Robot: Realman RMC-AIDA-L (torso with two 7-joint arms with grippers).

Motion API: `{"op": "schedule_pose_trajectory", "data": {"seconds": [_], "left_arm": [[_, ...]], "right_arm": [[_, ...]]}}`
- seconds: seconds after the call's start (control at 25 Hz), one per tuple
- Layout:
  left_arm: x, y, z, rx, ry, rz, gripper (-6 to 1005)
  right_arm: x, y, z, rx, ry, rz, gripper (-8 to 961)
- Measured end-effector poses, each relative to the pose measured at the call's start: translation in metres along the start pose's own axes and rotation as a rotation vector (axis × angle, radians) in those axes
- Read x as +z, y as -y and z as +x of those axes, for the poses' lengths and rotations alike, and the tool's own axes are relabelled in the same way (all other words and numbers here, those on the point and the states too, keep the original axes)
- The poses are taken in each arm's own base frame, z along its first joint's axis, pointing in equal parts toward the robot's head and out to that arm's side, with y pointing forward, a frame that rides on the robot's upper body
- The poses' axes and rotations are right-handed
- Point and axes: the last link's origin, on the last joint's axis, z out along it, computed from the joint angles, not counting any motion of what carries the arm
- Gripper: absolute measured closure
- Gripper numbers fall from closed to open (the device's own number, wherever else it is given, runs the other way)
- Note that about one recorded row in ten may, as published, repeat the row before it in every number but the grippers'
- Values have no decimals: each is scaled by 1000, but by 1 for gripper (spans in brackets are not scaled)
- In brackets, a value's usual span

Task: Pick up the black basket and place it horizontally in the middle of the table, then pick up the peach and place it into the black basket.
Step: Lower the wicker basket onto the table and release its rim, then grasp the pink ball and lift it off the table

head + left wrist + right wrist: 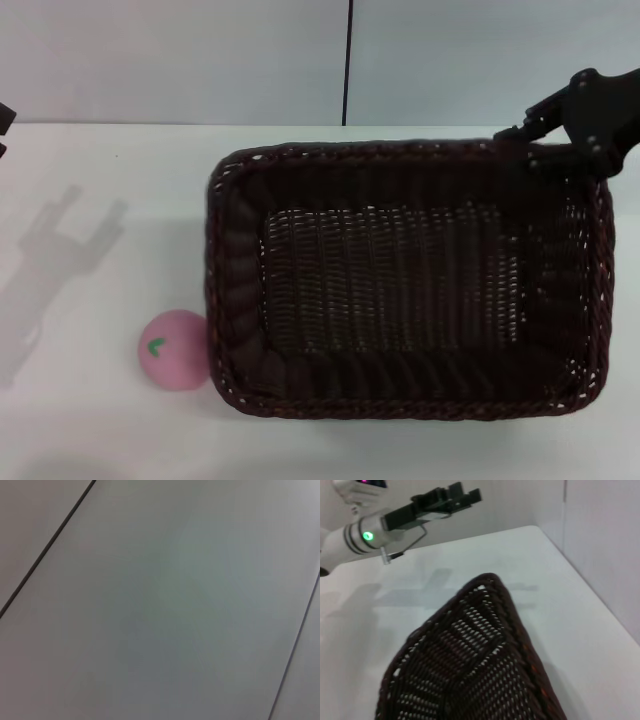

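Note:
The black basket (pixel 400 280) lies with its long side across the table (pixel 100 180), right of the middle. My right gripper (pixel 532 140) is at its back right corner and is opening to let go of the braided rim there. The right wrist view shows the basket (pixel 475 660) close up, with one corner pointing away. The peach (pixel 175 348) sits on the table right beside the basket's front left corner. My left gripper (pixel 465 494) hangs open and empty above the table's left side, and only a sliver of that arm shows in the head view.
A pale wall with a dark vertical seam (pixel 348 60) stands behind the table. The left wrist view shows only wall panels (pixel 160 600). The left arm's shadow (pixel 70 240) falls on the table's left part.

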Motion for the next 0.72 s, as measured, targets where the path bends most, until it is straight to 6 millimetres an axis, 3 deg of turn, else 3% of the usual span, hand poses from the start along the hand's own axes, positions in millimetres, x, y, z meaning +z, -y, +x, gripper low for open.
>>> {"op": "schedule_pose_trajectory", "data": {"seconds": [0.24,0.36,0.56,0.72], "left_arm": [[-1,-2,-3,-18,-3,2,210],[-1,-2,-3,-18,-3,3,210],[-1,-2,-3,-19,0,0,210],[-2,-2,-4,-18,8,-4,210]], "right_arm": [[-1,6,-1,7,10,45,555],[-9,14,-2,9,49,108,526],[-41,30,6,12,219,326,476],[-66,25,24,-1,442,453,448]]}}
